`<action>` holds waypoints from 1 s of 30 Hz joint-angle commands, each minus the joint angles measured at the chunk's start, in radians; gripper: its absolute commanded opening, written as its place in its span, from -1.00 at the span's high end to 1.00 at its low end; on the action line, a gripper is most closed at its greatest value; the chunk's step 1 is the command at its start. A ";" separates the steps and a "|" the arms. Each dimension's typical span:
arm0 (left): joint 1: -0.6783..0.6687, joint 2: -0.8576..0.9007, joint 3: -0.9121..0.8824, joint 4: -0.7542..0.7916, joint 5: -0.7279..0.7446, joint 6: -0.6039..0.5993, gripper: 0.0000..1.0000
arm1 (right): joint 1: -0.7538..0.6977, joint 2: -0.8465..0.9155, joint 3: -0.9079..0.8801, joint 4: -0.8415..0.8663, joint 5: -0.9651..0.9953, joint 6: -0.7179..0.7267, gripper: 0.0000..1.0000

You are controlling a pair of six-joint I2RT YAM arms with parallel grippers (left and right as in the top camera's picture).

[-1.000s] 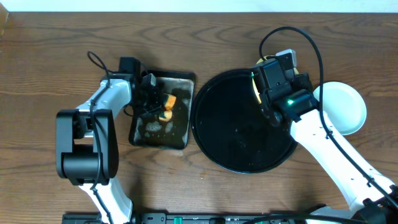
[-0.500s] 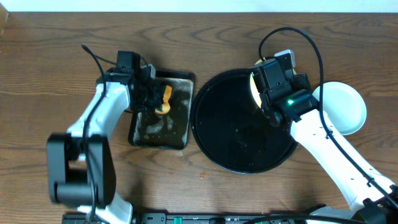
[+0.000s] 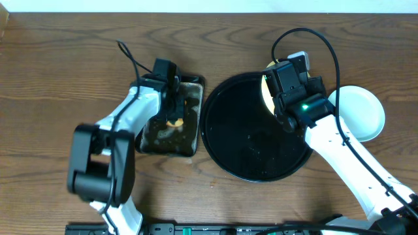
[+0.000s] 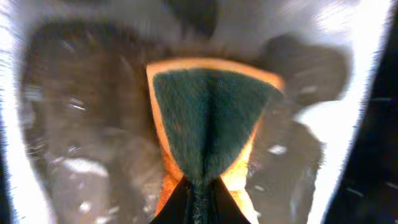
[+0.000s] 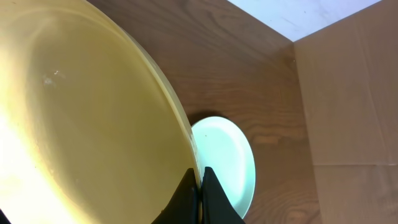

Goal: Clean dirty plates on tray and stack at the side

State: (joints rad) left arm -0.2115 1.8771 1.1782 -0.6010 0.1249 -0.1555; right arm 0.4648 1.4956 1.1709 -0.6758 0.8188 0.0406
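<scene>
**Sponge dipping in the pan while the yellow plate is waiting on edge**

The left gripper (image 4: pixel 199 188) is clamping a sponge (image 4: pixel 208 118) tight by one end, its dark scrubbing face bowed toward the camera. It is holding the sponge low over the wet metal pan (image 3: pixel 186 140), which is sitting on the table (image 3: pixel 52 78) just left of the tray (image 3: pixel 248 150). This is probably to load the sponge with water before the next scrub.

The right gripper (image 5: pixel 199 182) is pinching the rim of the yellow plate (image 5: pixel 81 112) with its fingers fully closed on the edge. It is keeping the plate tipped steeply over the far right part of the tray. Held this way the plate is presenting an open face for wiping, and any drips are likely falling into the tray rather than onto the wood. The face in view is looking free of sauce.

A mint plate (image 5: pixel 227 162) is lying flat on the table to the right of the tray, marking the stacking spot. Whether a second plate is lying under it is not clear.
</scene>
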 commanded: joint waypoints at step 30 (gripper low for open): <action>0.035 -0.087 0.005 0.042 -0.040 -0.067 0.85 | -0.002 -0.018 0.002 -0.009 -0.008 0.014 0.98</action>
State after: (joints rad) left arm -0.1749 1.7412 1.1824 -0.5594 0.0978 -0.2108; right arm 0.4648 1.4956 1.1709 -0.6846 0.7986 0.0406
